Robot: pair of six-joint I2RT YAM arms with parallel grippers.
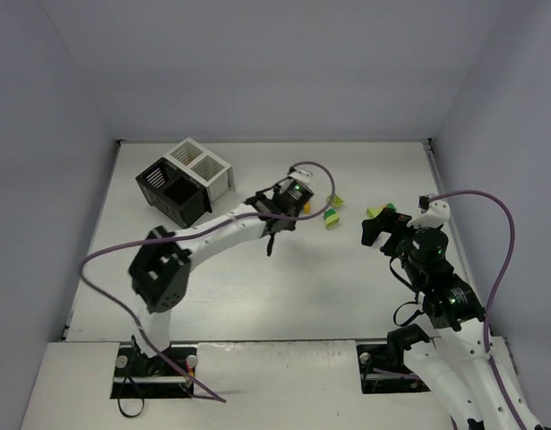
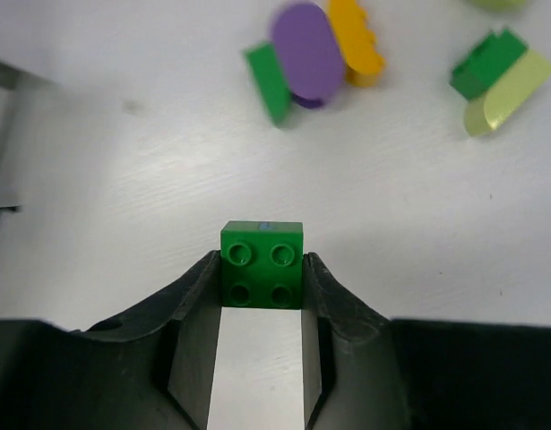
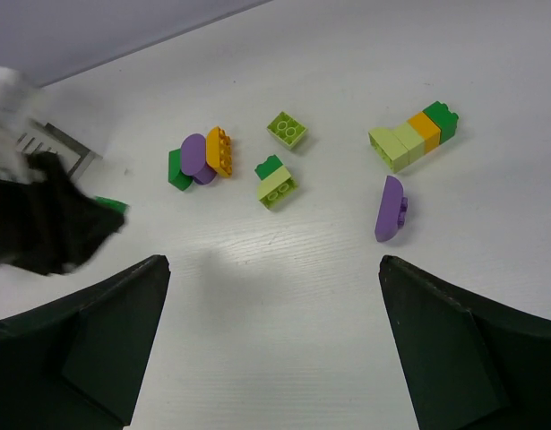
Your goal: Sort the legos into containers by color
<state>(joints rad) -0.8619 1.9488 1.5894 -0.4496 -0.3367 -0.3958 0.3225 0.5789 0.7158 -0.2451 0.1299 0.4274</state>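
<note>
left pincer (image 2: 262,270) clamped on a dark green 2x2 brick (image 2: 262,255), brick wedged right between the fingertips, studs facing the camera, purple-orange-green clump (image 2: 309,55) further out on the tabletop (image 2: 123,197), right pincer (image 3: 271,269) spread wide

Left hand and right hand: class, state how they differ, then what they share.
The left hand is closed on a dark green brick; the right hand is wide open, holding nothing. The left hand sits nearer the bins; the right hand is beyond the loose bricks. Both are dark and two-fingered.
</note>
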